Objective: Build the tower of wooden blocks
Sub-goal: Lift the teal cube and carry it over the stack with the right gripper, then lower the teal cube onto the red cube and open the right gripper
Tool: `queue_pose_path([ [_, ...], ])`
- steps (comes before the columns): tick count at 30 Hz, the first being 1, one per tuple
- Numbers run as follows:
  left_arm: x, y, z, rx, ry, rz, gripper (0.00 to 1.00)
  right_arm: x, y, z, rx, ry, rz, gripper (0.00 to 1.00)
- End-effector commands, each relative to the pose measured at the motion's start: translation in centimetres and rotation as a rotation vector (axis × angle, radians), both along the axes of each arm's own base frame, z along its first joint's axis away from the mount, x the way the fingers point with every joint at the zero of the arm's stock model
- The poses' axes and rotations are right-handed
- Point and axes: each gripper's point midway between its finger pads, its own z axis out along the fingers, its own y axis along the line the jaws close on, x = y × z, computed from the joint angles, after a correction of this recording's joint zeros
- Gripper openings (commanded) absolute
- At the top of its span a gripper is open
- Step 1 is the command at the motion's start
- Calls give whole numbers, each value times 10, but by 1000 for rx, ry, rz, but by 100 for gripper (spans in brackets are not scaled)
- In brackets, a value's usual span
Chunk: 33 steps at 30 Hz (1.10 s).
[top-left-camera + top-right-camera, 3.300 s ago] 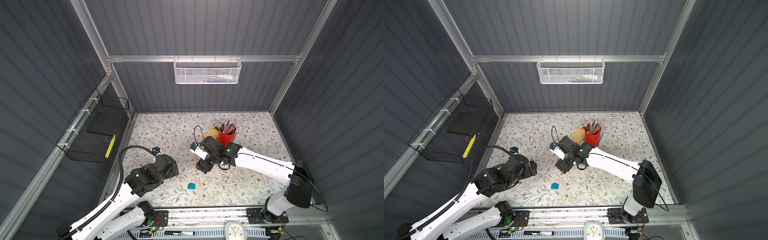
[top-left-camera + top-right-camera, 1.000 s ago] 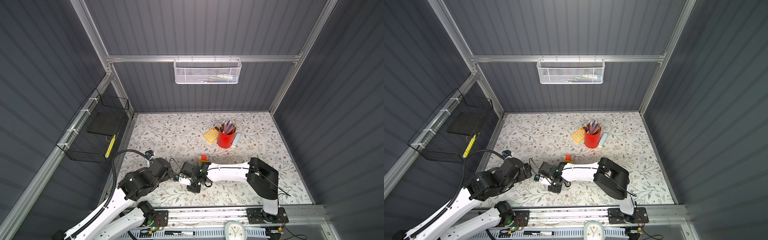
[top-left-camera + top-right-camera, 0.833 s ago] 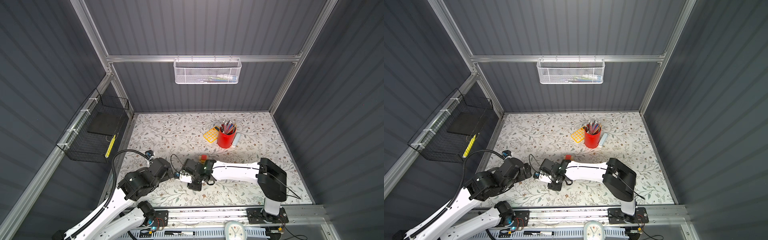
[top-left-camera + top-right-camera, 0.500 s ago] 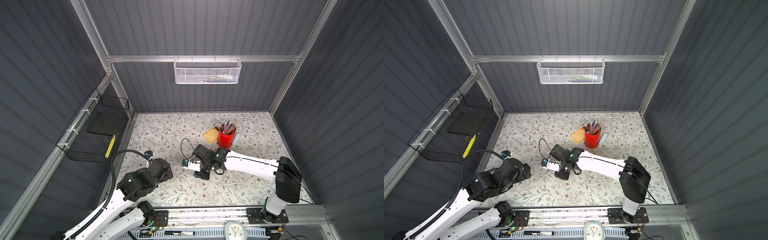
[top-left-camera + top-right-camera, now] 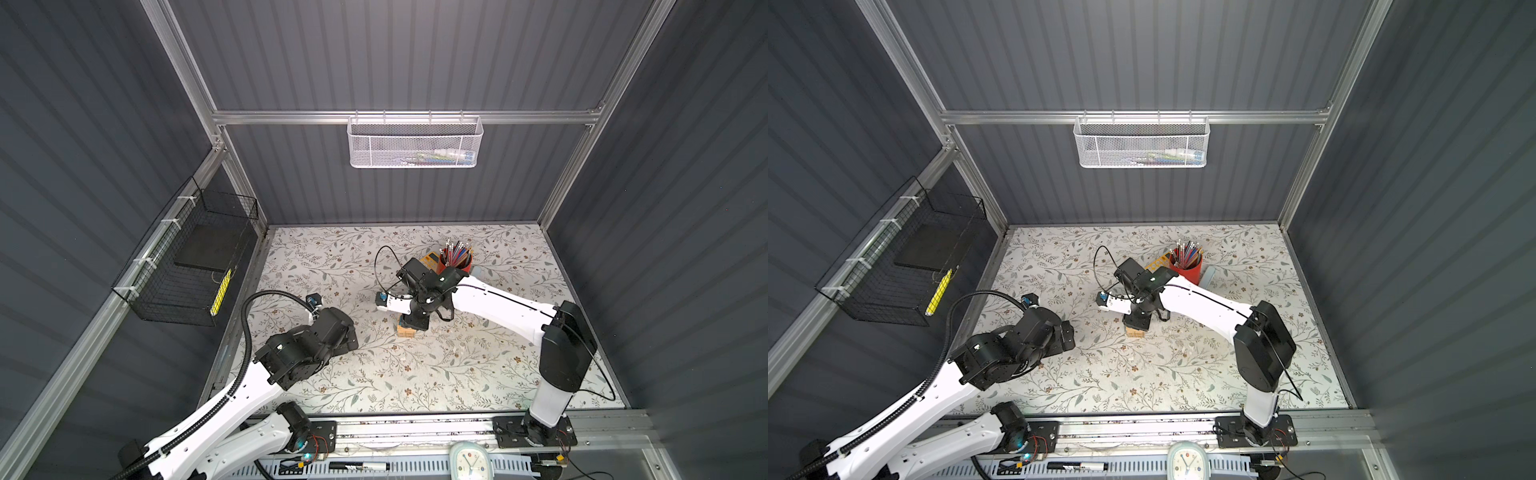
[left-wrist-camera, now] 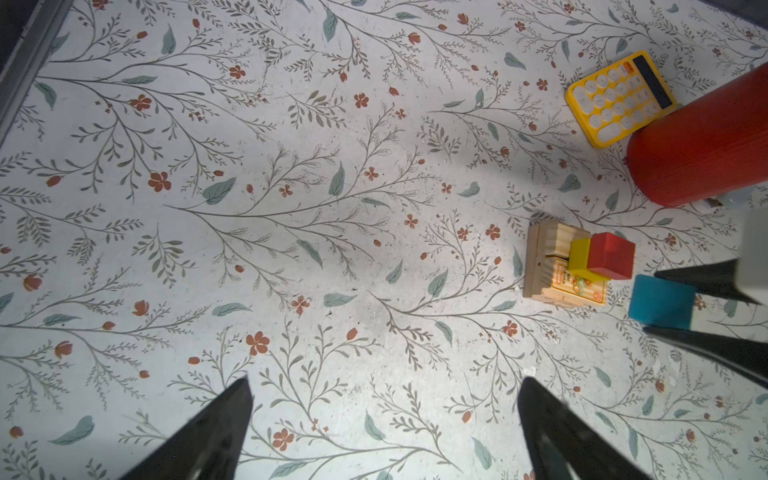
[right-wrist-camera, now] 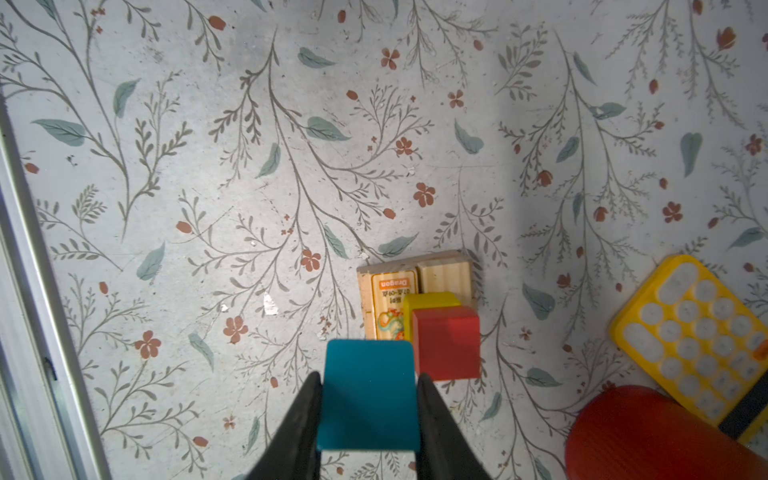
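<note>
The wood block tower [image 5: 406,330] [image 5: 1135,331] stands mid-table: crossed tan planks [image 7: 444,274] carrying a yellow cube [image 7: 430,300] and, on that, a red cube [image 7: 446,343]. My right gripper [image 7: 369,376] is shut on the teal block [image 7: 369,390], held off the table just beside the red cube. In the left wrist view a gap shows between the teal block [image 6: 660,301] and the red cube [image 6: 611,253]. In both top views the right gripper [image 5: 415,322] hides the cubes. My left gripper [image 6: 384,380] [image 5: 349,336] hangs open over bare table, left of the tower.
A red pencil cup [image 5: 457,259] and a yellow calculator [image 6: 619,97] sit just behind the tower. On the back wall hangs a white mesh basket [image 5: 415,141], on the left wall a black wire basket [image 5: 187,266]. A clock [image 5: 469,457] lies beyond the front rail.
My right gripper has carried the teal block from the front of the table back and to the right, up to the tower. The left arm has barely moved.
</note>
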Motion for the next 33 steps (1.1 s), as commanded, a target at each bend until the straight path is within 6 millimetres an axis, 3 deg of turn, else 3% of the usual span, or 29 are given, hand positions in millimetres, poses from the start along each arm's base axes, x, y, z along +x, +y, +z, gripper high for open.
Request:
queue_pose_path([
  [1, 5, -7, -3, -10, -6, -19, 100, 9, -4, -3, -30, -12, 20, 27],
  [8, 7, -11, -7, -15, -1, -18, 100, 24, -5, -5, -23, -16, 10, 27],
  [33, 4, -5, -7, -11, -3, -5, 99, 36, -9, -24, -72, -11, 25, 28],
])
